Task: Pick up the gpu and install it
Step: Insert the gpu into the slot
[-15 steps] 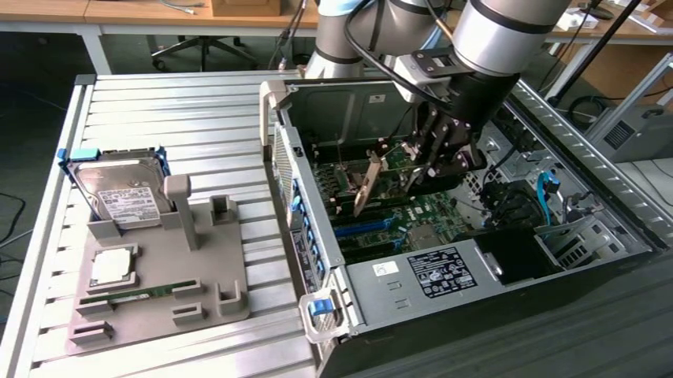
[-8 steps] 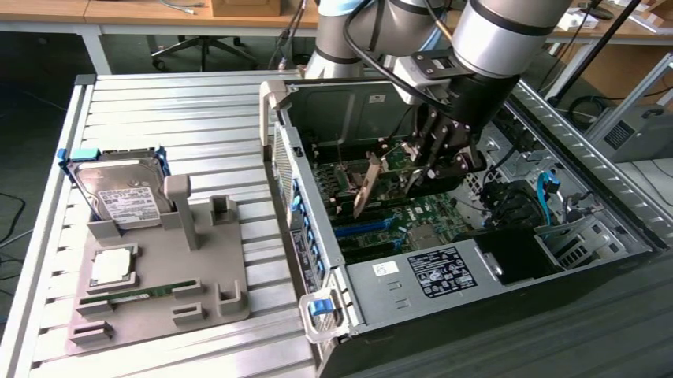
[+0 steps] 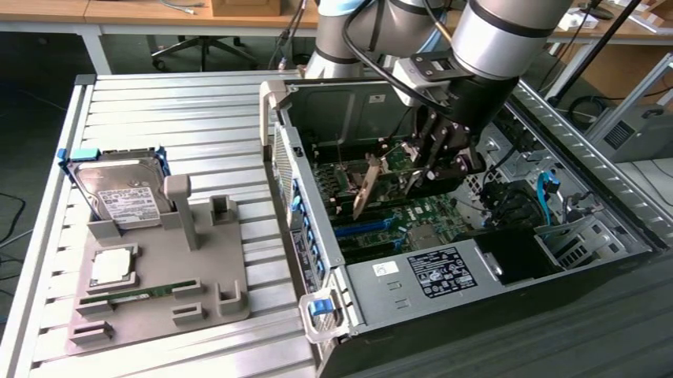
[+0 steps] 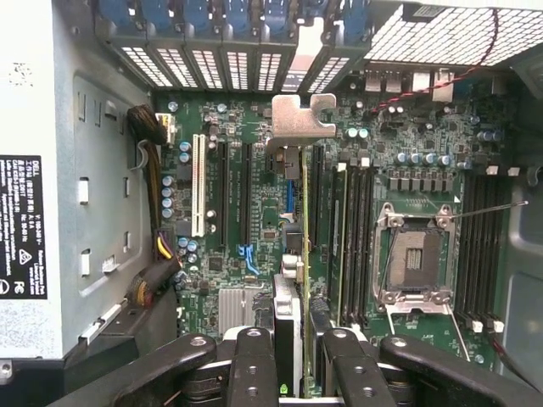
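Inside the open computer case (image 3: 315, 260), your gripper (image 3: 442, 169) clamps the gpu (image 3: 368, 189) on edge above the motherboard (image 4: 254, 220); the card's long axis apparently runs along the expansion slots (image 4: 233, 195), its silvery bracket (image 4: 301, 114) pointing at the case's rear vents.

arm: silver-grey tube segments enter at upper right of the exterior view, angled down toward frame centre | wrist: black, pointing steeply down | gripper (image 3: 436, 161): black fingers (image 4: 254, 373) closed partway, clamped on the gpu (image 4: 287, 326) edge-on between them | pose: near vertical
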